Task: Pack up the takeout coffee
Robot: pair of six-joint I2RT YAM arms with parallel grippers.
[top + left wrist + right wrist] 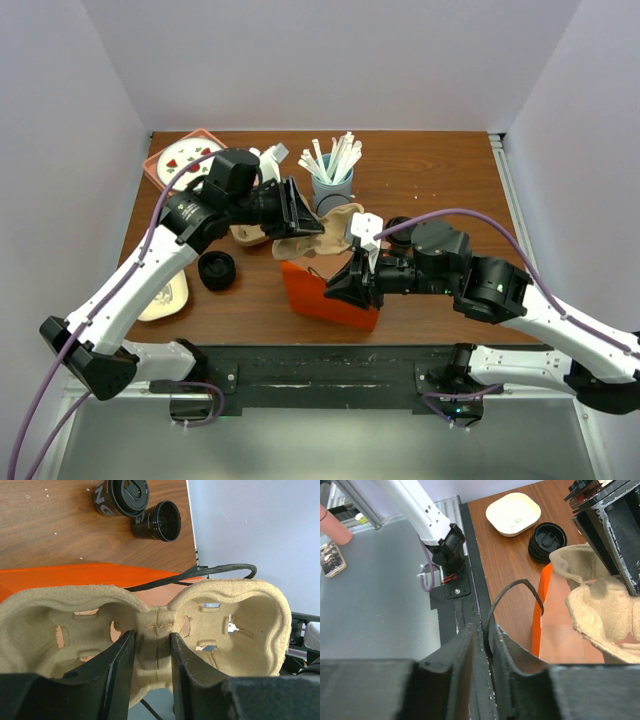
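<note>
My left gripper (300,215) (152,635) is shut on the middle ridge of a tan pulp cup carrier (335,232) (240,615), holding it tilted over the open orange paper bag (320,297) (75,575). The carrier's cup wells are empty. My right gripper (352,285) (482,630) is at the bag's near rim. Its jaws are almost together, with the bag's black cord handle (512,587) running between them against the right finger. One black lidded coffee cup (217,270) (547,541) stands left of the bag. Another black cup (400,228) sits behind my right wrist.
A blue cup of white stirrers (332,185) stands behind the carrier. A patterned plate (180,160) and a white bottle (272,160) are at the back left. A cream dish (165,295) lies near the front left edge. The table's front rail (470,595) runs in front of the bag.
</note>
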